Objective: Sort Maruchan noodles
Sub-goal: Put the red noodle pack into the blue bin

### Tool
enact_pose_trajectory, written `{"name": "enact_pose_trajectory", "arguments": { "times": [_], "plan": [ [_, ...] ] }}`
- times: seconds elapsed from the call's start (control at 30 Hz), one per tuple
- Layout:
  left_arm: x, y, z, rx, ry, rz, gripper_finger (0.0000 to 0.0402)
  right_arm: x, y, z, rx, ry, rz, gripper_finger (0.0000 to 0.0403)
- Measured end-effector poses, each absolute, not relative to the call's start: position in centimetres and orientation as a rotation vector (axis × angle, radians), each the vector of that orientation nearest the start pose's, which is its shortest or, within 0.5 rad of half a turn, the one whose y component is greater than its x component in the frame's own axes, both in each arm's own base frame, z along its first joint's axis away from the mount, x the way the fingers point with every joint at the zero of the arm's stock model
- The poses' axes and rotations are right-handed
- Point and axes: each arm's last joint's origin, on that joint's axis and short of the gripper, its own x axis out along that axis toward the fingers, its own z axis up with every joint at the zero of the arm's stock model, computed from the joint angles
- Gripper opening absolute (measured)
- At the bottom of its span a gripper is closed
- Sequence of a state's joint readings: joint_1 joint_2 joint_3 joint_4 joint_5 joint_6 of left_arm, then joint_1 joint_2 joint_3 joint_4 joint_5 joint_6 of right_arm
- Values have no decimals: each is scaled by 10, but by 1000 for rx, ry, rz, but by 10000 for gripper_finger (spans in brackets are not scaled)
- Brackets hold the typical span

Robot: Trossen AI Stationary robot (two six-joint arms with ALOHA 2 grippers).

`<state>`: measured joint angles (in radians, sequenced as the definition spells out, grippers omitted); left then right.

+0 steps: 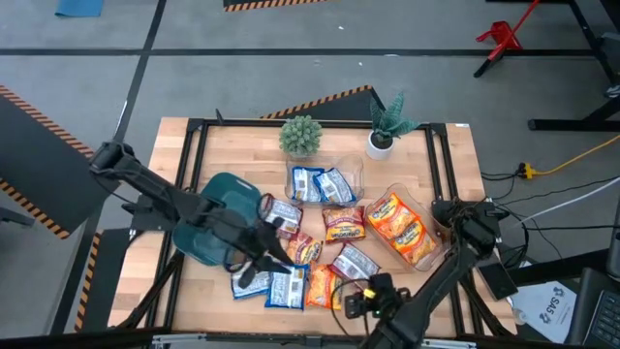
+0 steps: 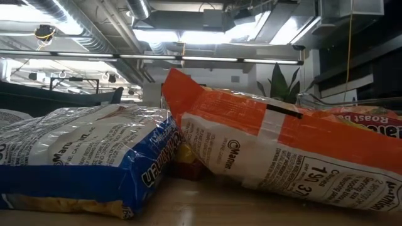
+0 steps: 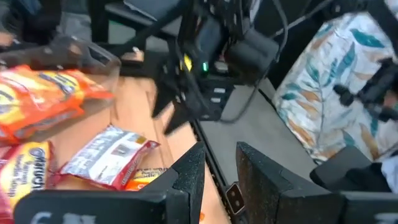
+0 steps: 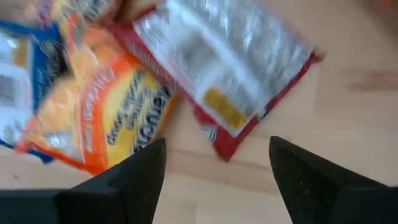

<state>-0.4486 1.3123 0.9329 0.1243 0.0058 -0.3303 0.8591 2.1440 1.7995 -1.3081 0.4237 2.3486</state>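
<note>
The noodle packets [image 1: 320, 254] lie scattered over the middle of the wooden bench [image 1: 446, 174]. Two blue-and-white packets [image 1: 320, 184] sit in a clear tub [image 1: 356, 173] near the plants, and orange packets [image 1: 400, 228] fill a second clear tub [image 1: 426, 215] towards the right side. More red, orange and blue packets lie loose on the bench near its front edge.

The right gripper [image 4: 214, 168] hangs at the front of the bench, its jaws apart with nothing between them, just above a red packet [image 4: 230, 81] lying face down and an orange packet [image 4: 106, 124] beside it.

The left gripper [image 3: 217, 168] is over the loose packets beside a dark teal bin [image 1: 218, 228]. Its jaws stand a little apart, and nothing shows between them.
</note>
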Motion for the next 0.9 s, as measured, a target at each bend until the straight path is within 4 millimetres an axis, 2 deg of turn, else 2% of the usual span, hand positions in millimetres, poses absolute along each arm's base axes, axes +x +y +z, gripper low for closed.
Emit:
{"name": "enact_pose_trajectory", "arguments": {
  "times": [0.07,0.13,0.23,0.3,0.33,0.4,0.5,0.67,0.8,0.9],
  "plan": [
    [275,-127,293,-274,330,-429,86,269,295,224,1012,779,-1066,261],
    [281,-125,288,-282,339,-447,86,256,287,256,1016,715,-996,257],
    [289,-121,283,-296,348,-465,86,226,267,308,1006,593,-901,256],
    [292,-119,283,-305,332,-490,86,203,256,336,987,529,-834,255],
    [292,-118,284,-308,328,-506,86,191,251,347,983,515,-804,255],
    [294,-116,286,-315,308,-536,86,175,248,357,1005,501,-754,255],
    [296,-111,290,-320,270,-564,86,170,256,343,1090,451,-680,255],
    [303,-102,293,-302,209,-580,86,187,275,283,1315,183,-542,255],
    [310,-101,288,-304,188,-575,86,191,269,236,1373,29,-506,255],
    [318,-103,274,-317,241,-567,86,184,266,218,1386,4,-482,255]
  ]
}}
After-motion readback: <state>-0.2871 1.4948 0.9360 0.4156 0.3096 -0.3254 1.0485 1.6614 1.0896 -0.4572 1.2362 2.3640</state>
